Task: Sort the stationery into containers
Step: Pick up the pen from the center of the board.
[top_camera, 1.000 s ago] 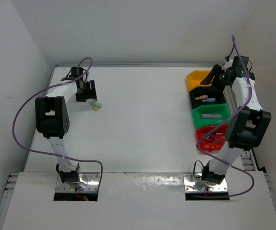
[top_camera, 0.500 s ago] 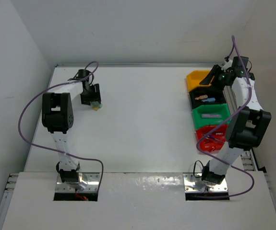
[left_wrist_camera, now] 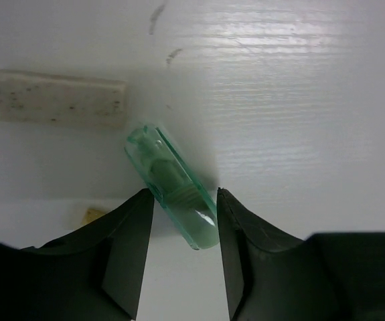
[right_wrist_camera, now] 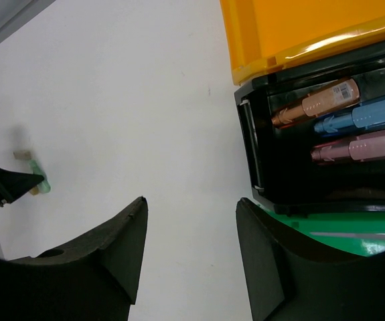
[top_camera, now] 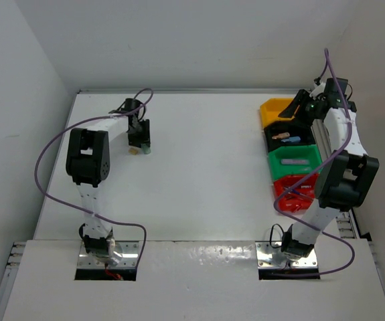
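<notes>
Left claw [left_wrist_camera: 183,215] farther right, astride half-hidden green cap [left_wrist_camera: 169,177]

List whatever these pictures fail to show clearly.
- Red bin, top view: contents partly hidden by right arm.
- Green item, left wrist view: whether left gripper touches it is unclear.
- Yellow bin, right wrist view: inside cut off by top edge.
</notes>
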`<state>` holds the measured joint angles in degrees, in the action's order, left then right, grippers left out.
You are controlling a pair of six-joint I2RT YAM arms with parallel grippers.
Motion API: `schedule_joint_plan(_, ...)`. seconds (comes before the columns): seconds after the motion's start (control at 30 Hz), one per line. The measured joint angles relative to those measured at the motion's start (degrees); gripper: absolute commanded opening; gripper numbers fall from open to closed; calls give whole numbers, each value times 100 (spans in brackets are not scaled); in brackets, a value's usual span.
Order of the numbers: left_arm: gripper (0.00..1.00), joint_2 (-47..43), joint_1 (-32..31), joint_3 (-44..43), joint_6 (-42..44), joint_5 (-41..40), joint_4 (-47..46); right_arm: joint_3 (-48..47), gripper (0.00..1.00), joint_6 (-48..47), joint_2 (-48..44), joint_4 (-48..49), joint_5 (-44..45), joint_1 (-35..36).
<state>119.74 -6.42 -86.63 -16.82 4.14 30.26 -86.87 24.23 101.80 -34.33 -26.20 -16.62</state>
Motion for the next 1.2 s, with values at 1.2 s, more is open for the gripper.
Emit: schedule_joint_plan(1.2, 8, -1784, -562, 1353, -275, 3449, -2107, 774, 51, 297, -911, 1084, 94, 2817)
